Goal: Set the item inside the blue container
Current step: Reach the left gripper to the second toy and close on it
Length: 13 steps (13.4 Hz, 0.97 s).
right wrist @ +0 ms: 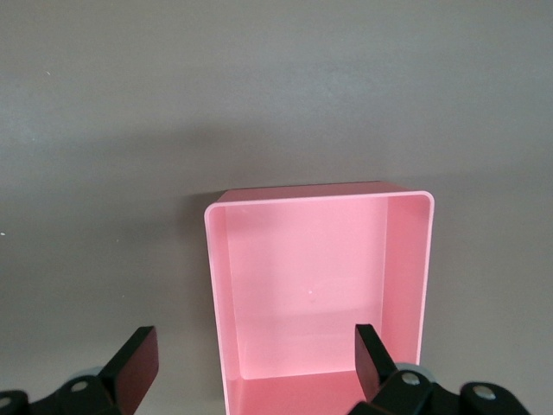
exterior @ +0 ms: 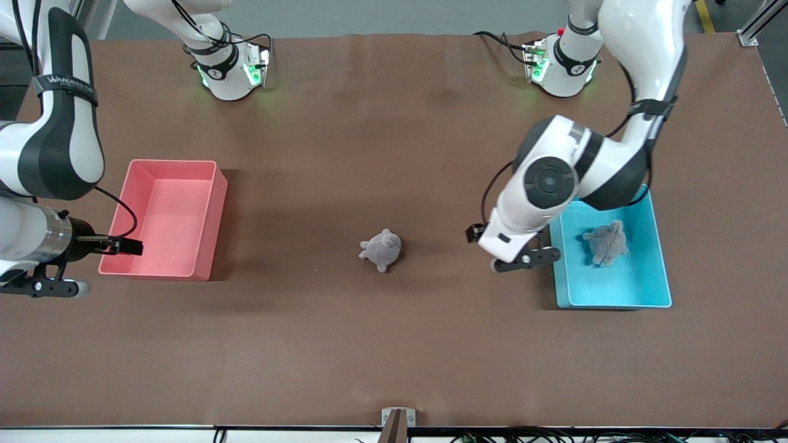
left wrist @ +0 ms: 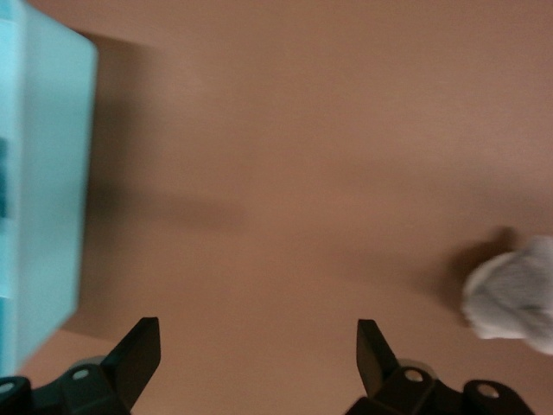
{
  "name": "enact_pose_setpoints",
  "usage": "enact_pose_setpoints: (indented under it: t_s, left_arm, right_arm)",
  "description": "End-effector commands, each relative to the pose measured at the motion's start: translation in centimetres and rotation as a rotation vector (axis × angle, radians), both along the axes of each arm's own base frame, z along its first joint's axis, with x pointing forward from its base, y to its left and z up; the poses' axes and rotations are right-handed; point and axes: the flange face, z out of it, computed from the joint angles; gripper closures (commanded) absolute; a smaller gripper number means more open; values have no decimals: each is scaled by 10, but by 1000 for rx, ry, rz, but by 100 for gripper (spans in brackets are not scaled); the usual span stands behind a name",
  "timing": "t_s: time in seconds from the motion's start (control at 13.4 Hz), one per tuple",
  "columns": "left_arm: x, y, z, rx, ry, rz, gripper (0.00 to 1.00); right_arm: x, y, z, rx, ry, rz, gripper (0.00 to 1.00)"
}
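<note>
The blue container (exterior: 652, 246) stands toward the left arm's end of the table, with one grey plush toy (exterior: 606, 243) lying in it. A second grey plush toy (exterior: 381, 248) lies on the brown table mid-way between the two bins. My left gripper (exterior: 524, 259) hangs open and empty over bare table, just beside the blue container's wall that faces the table's middle. In the left wrist view, the left gripper (left wrist: 259, 346) shows only table between its fingers, with the blue container's wall (left wrist: 43, 190) at one edge and the loose plush toy (left wrist: 514, 294) at the other.
A pink bin (exterior: 209, 215) stands toward the right arm's end of the table. My right gripper (exterior: 46, 284) waits open over that bin's corner nearest the front camera; in the right wrist view the right gripper (right wrist: 255, 354) straddles the pink bin's wall (right wrist: 406, 268).
</note>
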Motion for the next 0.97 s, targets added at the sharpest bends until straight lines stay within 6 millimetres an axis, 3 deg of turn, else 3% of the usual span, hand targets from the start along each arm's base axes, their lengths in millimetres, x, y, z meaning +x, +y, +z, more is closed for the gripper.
enact_pose_setpoints:
  t_s: [0.0,0.22,0.37,0.52,0.9]
  left_arm:
    - [5,-53,-19,-107,-70,114,0]
    - [-8,-107,-53,-220,-151,150,0]
    - [-24,-135,-70,-259,-175,118,0]
    - [-33,-146,-88,-263,-162,107,0]
    - [-47,-169,-121,-309,-188,107,0]
  right_arm:
    - [-13,-25,14,-6,-2,-27,0]
    - [-19,-44,29,-5,-25,-53,0]
    - [-21,-71,35,8,-33,-18,0]
    - [-23,-82,38,11,-38,-12,0]
    - [-17,-82,58,11,-84,-8,0]
